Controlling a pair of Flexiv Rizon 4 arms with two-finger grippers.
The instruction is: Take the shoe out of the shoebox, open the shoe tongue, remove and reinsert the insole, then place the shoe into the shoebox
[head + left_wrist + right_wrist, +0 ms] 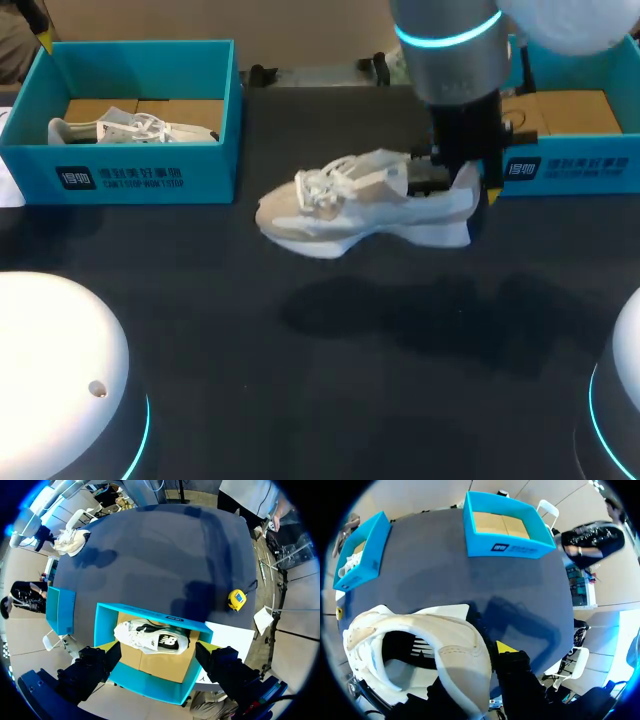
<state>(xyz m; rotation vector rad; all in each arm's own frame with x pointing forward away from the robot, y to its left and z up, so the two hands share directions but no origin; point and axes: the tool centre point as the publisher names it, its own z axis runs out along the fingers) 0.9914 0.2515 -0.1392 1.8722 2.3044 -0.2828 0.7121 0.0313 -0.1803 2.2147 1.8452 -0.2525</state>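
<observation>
Dark table (320, 380) carries two teal shoeboxes. Left shoebox (140, 175) sits at the far left, and the right shoebox (570, 170) at the far right shows only its cardboard floor.

The shoe (360, 205), a pale cream sneaker, is out of the box and held clear of the table, with its shadow on the surface below. It hangs roughly level between the two boxes, nearer the right one. Heel points to the right shoebox, toe to the left.

Right end effector (490, 670) is clamped on the shoe's heel collar, with the collar wall between its two fingers. One yellow tip shows just beside the heel.

A second shoe (150, 637), white with dark panels, lies on its side inside the left shoebox.

Left end effector (157, 655) hangs above the left shoebox, fingers spread wide, gripping nothing and touching neither box nor shoe.

A white sheet (230, 637) pokes out beside the left shoebox. Yellow tape measure (236, 600) lies on the table near that sheet, apart from the box.
</observation>
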